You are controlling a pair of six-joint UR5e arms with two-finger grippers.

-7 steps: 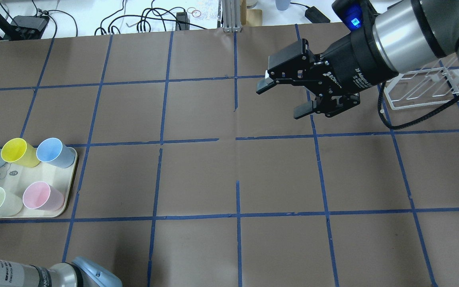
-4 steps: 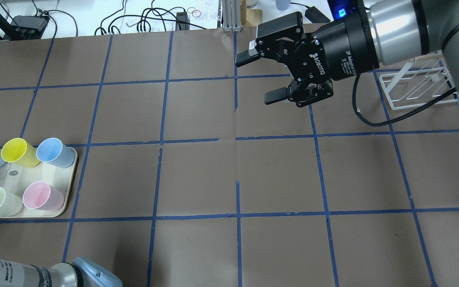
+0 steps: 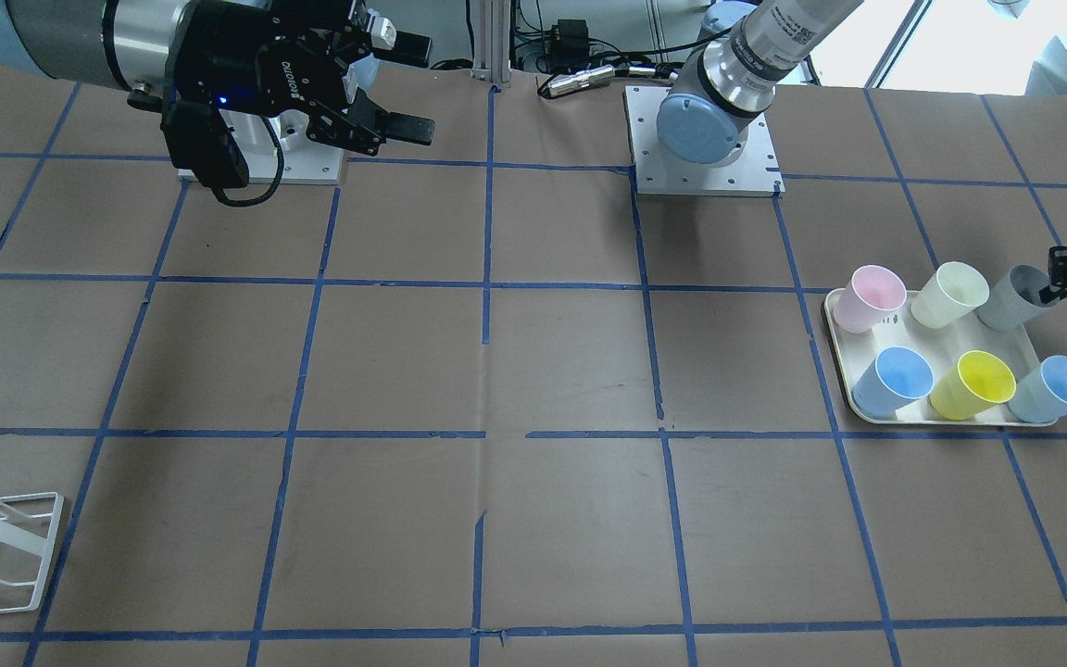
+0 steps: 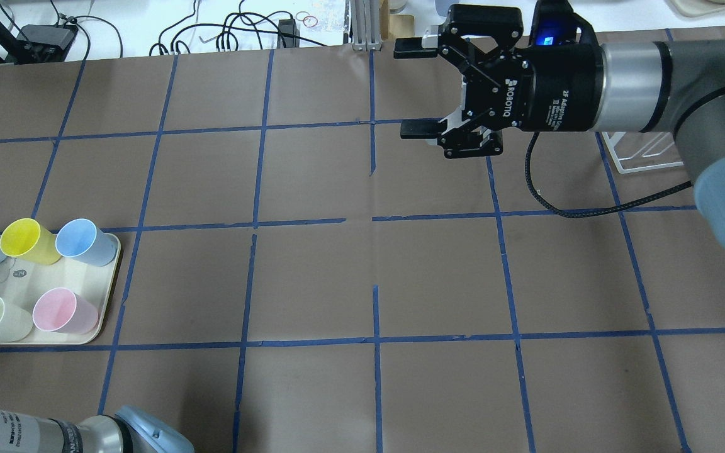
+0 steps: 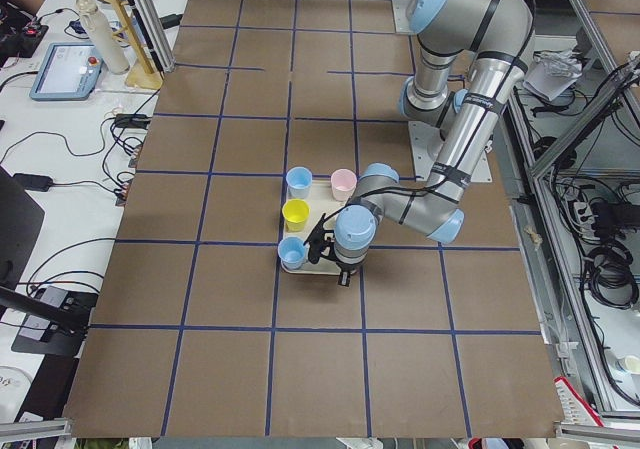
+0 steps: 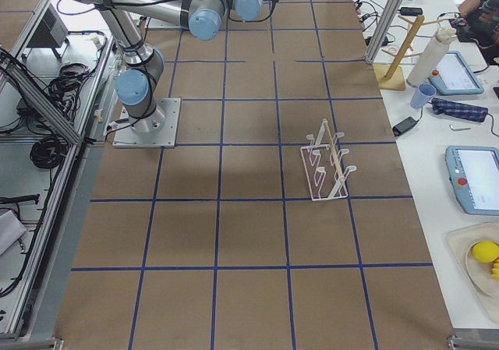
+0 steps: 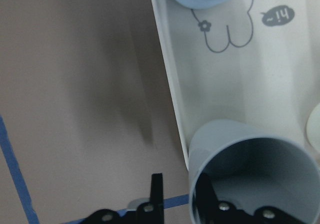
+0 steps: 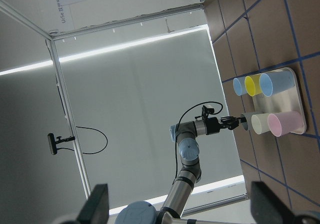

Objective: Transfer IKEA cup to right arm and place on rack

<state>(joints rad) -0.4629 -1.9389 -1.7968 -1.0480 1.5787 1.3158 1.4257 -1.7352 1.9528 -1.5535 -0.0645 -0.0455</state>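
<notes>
Left closing, right spread: left hand (image 7: 180, 180) straddles IKEA cup (image 7: 250, 156) wall, right hand (image 4: 411, 89) aloft

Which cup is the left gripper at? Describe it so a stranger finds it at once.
Look for the cream tray at the table end on the robot's left, carrying six cups in two rows. The grey cup stands at the outer end of the row nearer the robot; it alone is grey, and the left gripper straddles its rim.
</notes>
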